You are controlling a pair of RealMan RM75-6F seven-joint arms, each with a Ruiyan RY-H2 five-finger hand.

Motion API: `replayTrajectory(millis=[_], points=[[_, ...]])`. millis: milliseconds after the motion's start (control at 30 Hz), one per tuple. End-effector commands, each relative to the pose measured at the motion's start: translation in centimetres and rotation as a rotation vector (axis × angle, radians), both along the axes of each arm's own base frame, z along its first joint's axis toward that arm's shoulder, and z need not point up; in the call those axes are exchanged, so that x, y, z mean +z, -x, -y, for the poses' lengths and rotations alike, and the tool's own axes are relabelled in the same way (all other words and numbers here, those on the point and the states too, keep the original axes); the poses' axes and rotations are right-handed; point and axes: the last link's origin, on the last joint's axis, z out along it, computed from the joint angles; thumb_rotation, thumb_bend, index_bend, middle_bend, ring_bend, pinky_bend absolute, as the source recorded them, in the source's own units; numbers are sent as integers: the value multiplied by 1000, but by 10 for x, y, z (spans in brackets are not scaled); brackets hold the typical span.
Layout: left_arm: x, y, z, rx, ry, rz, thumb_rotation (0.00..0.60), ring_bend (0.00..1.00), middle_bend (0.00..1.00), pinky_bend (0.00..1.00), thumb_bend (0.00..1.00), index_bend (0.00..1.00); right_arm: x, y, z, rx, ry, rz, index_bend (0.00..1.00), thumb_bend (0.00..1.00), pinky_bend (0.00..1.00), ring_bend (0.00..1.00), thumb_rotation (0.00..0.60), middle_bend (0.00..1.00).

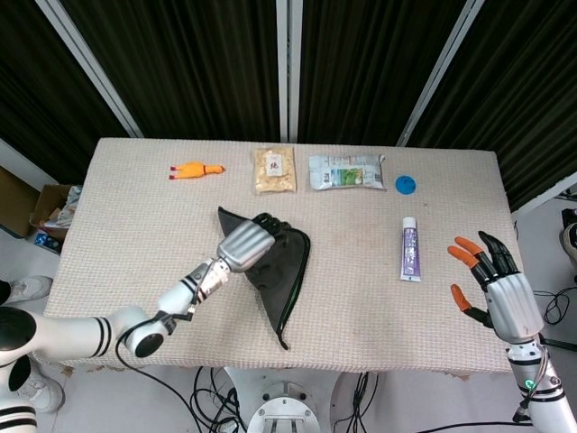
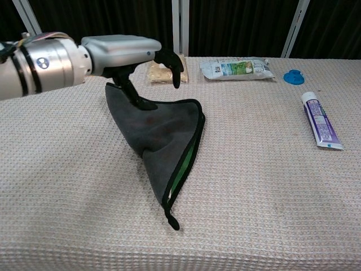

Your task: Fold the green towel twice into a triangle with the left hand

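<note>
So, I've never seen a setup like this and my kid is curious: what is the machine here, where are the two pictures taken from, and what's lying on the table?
It is a robot with two arms, each ending in a hand with fingers. Both pictures come from its own cameras: the head view looks down on the table, and the chest view looks across it from lower down.

The left hand is over the far part of the towel, fingers apart; one dark fingertip hovers above the cloth. The towel lies folded in a rough triangle, dark outside with green showing along one edge. The right hand is open, off the table's edge, holding nothing.

Also on the table: an orange rubber chicken, a snack bag, a flat packet, a blue cap and a tube that looks like toothpaste.
</note>
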Motion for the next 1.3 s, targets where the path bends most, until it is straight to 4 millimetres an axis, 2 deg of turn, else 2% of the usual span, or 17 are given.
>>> replayTrajectory(millis=[33,167,333,433,767,1000,1133,1300], points=[[6,33,45,-69,66,7,600,144,153,137,257,363,-1,-1,1,7,-4,1,236,306,98,0,600,159],[-4,41,73,-172,84,5,600,144,154,136,257,372,-1,-1,0,9,-3,-2,236,306,98,0,600,157],[-15,39,93,-242,76,15,600,143,153,136,258,375,0,-1,-2,5,1,0,236,306,98,0,600,157],[-28,35,103,-266,90,21,600,139,152,136,258,375,0,-1,-4,8,1,1,236,306,98,0,600,157],[-58,32,111,-268,72,-61,600,131,137,136,258,375,1,-1,-7,7,-1,-6,236,306,98,0,600,157],[-71,34,111,-299,17,-137,600,131,131,136,258,381,0,0,-8,4,-4,-9,236,306,98,0,600,156],[-74,38,113,-285,22,-146,600,131,131,136,259,422,0,-1,-8,3,-2,-9,236,307,98,0,600,156],[-77,38,116,-273,44,-126,600,131,131,136,345,485,-1,-1,-8,3,-8,-9,236,306,98,0,600,156]])
